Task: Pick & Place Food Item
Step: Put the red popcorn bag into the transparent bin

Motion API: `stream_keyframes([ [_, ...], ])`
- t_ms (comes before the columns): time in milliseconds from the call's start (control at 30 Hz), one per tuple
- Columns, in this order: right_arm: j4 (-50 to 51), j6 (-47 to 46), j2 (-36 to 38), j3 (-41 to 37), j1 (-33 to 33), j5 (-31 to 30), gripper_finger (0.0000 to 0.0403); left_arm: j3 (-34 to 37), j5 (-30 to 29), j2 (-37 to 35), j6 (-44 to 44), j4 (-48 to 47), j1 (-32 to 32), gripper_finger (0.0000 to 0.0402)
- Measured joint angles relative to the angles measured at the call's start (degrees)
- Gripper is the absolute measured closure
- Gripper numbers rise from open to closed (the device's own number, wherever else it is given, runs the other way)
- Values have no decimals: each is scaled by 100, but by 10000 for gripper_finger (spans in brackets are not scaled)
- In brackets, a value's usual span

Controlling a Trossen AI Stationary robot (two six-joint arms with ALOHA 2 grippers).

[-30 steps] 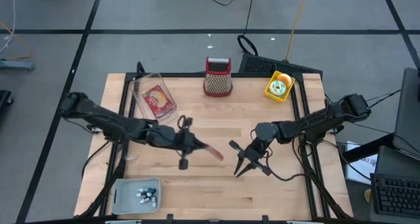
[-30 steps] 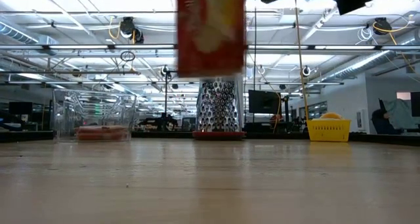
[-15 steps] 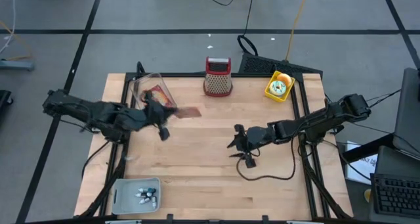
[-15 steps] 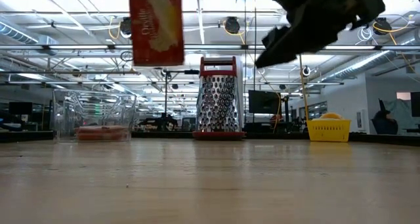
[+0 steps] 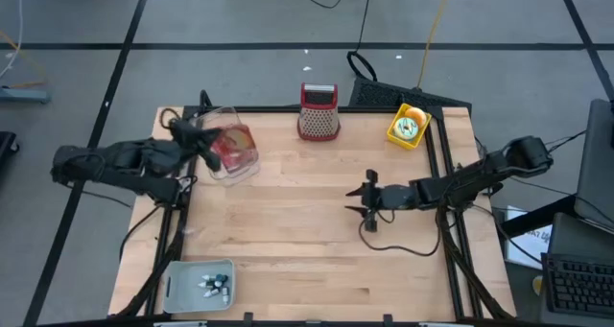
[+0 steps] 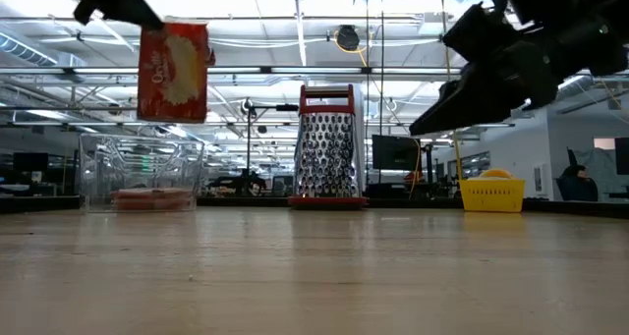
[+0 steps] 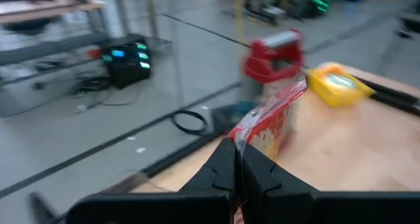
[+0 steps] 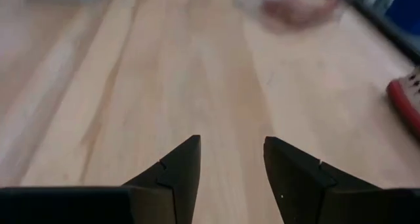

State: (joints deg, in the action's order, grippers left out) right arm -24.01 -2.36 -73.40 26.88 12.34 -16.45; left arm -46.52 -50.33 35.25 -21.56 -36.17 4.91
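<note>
1. The left gripper (image 7: pixel 237 159) has its fingers pressed together on the edge of a red snack packet (image 7: pixel 270 122); the packet hangs from that pinch, off the table.
2. In the view from above, the left gripper (image 5: pixel 197 140) sits at the far left part of the table, over the clear plastic bin (image 5: pixel 226 141); the packet (image 5: pixel 233 147) shows inside the bin's outline.
3. From table height, the packet (image 6: pixel 174 71) hangs upright in the air above the bin (image 6: pixel 141 173); it is clear of the rim and not yet lowered in.
4. Something red already lies flat on the bin's floor (image 6: pixel 152 197); it is probably another packet, though the view through the plastic is too hazy to be sure.
5. The right gripper (image 8: pixel 231 163) has its fingers spread and holds nothing; it hovers over bare wood right of the table's middle (image 5: pixel 368 199), well apart from the bin.
6. As a judgement: the picking up and the carrying look done; what is left is to lower the packet into the bin and let go of it.
7. Other things stand along the far edge: a metal grater (image 5: pixel 318 112) with a red top and a small yellow basket (image 5: pixel 408 126); a grey tray (image 5: pixel 198 284) sits at the near left corner.
</note>
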Motion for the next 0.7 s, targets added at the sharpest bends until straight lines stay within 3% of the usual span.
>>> stream_keyframes([
  [167, -1391, 0, 250, -645, 2, 2, 246, 422, -475, -429, -152, 104, -488, 401],
  [400, -2869, 49, 351, -1315, 0, 2, 246, 1447, -179, -573, -195, 1047, -1076, 401],
  [700, -3143, 79, 351, -1491, 0, 2, 245, 2131, 360, -574, -790, 1999, -1520, 402],
])
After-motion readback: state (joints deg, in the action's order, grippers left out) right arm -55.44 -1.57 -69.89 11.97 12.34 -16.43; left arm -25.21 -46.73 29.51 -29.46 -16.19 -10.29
